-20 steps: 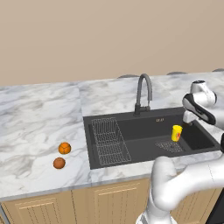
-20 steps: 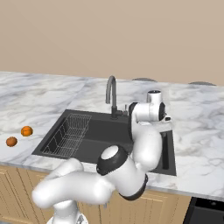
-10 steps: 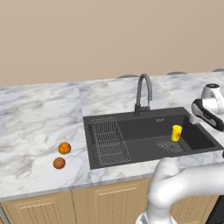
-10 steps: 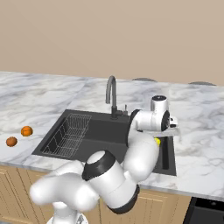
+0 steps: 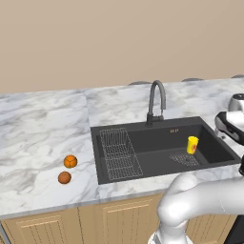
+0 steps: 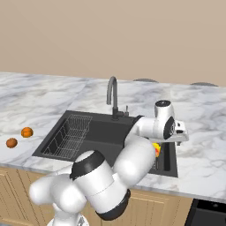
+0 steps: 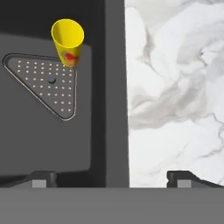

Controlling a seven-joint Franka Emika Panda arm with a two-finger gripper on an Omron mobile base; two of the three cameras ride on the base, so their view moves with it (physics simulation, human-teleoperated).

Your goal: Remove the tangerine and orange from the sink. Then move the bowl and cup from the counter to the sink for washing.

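I'm holding the gripper (image 7: pixel 111 177) spread wide and empty, straddling the sink's (image 7: pixel 114 109) right rim. The cup (image 7: pixel 68 41) is standing upright in the basin, upper left of the hand view. Both fruits (image 5: pixel 67 169) are lying on the counter (image 5: pixel 38 138), left in the base views, so seemingly only the bowl remains.

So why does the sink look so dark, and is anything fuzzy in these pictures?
Left base view: the sink is dark grey itself, with flat, even light and only soft shade under the cup. Hand view: cup and counter look sharp, with no glare. Right base view: nothing fuzzy; the arm hides most of the cup.
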